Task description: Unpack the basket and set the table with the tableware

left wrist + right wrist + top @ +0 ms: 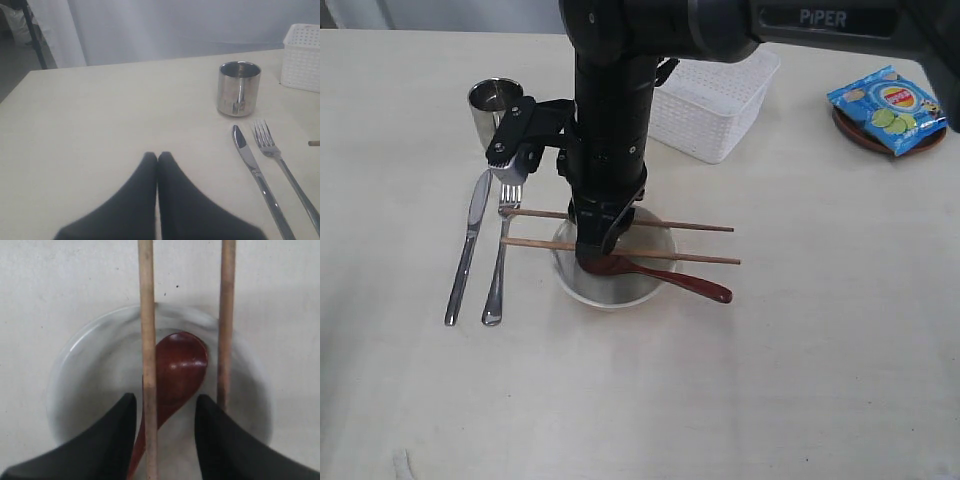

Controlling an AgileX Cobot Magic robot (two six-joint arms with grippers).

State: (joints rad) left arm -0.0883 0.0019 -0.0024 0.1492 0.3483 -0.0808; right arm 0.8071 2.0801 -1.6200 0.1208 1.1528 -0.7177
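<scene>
Right gripper [166,401] is down over the shallow off-white round bowl [572,287], black fingers [112,435] spread apart and gripping nothing. The glossy reddish-brown spoon [181,365] lies free between them, its scoop in the bowl and its handle poking out over the rim on the side away from the cutlery. Two thin wooden chopsticks [692,227] are laid across the top of the bowl, side by side with a gap between, and one of them runs through the open jaws. Just left of the bowl in the exterior view, the steel fork [500,262] and the steel table knife [467,245] lie parallel on the pale cream table [800,380], fork nearer the bowl. Past their tips, farther from the bowl, the polished steel mug [239,89] stands upright. The white lattice-sided plastic basket [725,100] sits behind the bowl, apart from it. Well off to the bowl's right, a blue chip bag [885,105] lies on the round brown plate [853,137]. Left gripper [157,159]: fingers pressed together, nothing between them, over bare table on the far side of the knife from the bowl.
</scene>
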